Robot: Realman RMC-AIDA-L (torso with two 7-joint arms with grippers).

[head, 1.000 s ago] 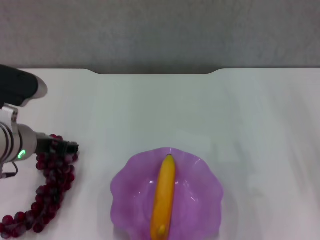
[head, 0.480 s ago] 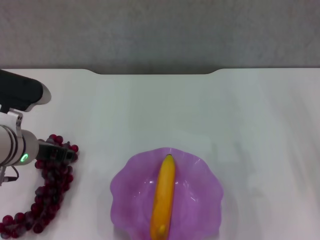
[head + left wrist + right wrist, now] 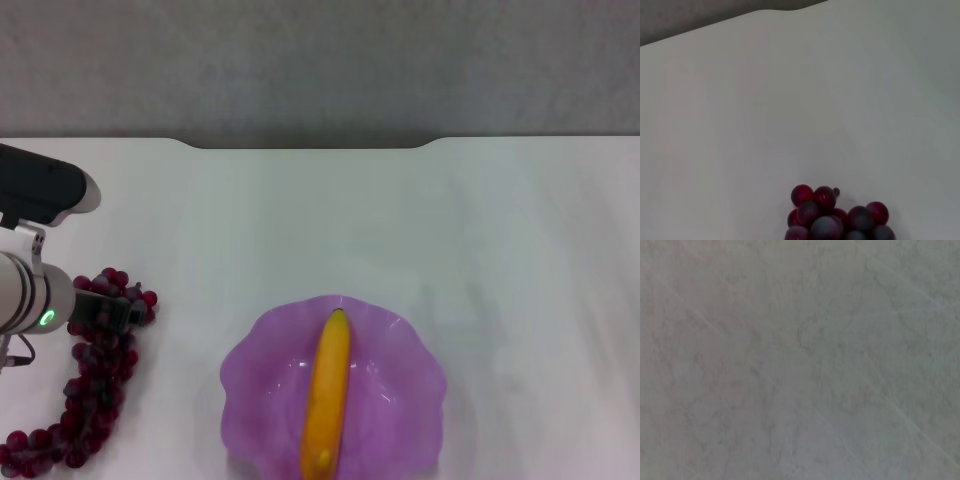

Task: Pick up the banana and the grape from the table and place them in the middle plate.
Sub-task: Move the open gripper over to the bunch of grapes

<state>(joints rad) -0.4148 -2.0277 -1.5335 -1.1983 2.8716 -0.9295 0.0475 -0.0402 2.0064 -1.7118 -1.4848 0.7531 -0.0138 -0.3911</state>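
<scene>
The banana [image 3: 328, 395] lies lengthwise in the middle plate [image 3: 245, 365], a translucent purple dish with a wavy rim at the table's near centre. The grape [image 3: 95, 390] bunch lies on the table [image 3: 400, 220] at the near left, stretching toward the front edge. My left gripper [image 3: 125, 312] sits low over the upper end of the bunch, touching or just above it. The left wrist view shows the top grapes [image 3: 835, 220] close below the camera. My right gripper is out of view; its wrist view shows only a mottled grey surface.
The notched far table edge [image 3: 310, 147] meets a grey wall behind. The left arm's black and silver housing [image 3: 40, 190] hangs over the table's left side.
My left gripper has drawn back a little to the left and lowered onto the top of the grape bunch. The top grapes have shifted slightly. Banana and plate are unmoved.
</scene>
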